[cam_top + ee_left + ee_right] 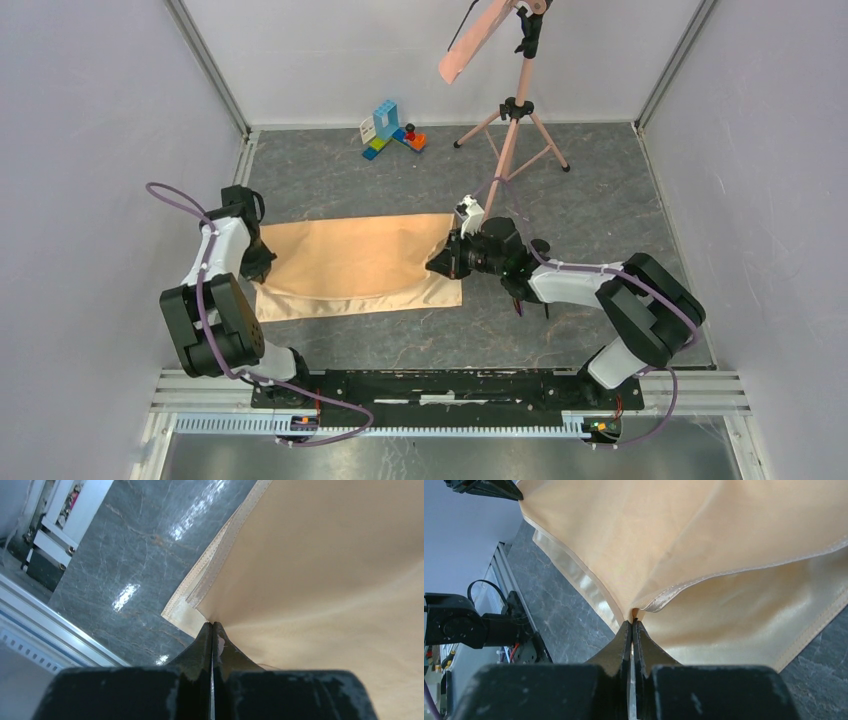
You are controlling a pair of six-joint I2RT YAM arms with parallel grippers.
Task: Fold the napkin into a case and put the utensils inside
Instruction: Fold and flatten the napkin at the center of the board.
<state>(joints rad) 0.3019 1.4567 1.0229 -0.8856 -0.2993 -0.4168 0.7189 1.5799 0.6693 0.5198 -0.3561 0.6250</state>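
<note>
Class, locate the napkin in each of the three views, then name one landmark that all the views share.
Top external: napkin lies centre-left, stretched between the left hand and right hand.
Left wrist: napkin fills the right side, its corner pinched at bottom centre.
Right wrist: napkin fills the top and right, its edge pinched at bottom centre.
Shared landmark: grey marbled tabletop, left of the napkin in both wrist views.

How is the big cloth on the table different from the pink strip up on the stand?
The napkin spreads low across the table; the strip sits tilted high atop the tripod. The napkin is wide and peach-tan; the strip is narrow and pinker. The left hand and right hand each pinch the napkin's edge; no hand touches the strip. Both are plain and unmarked.
</note>
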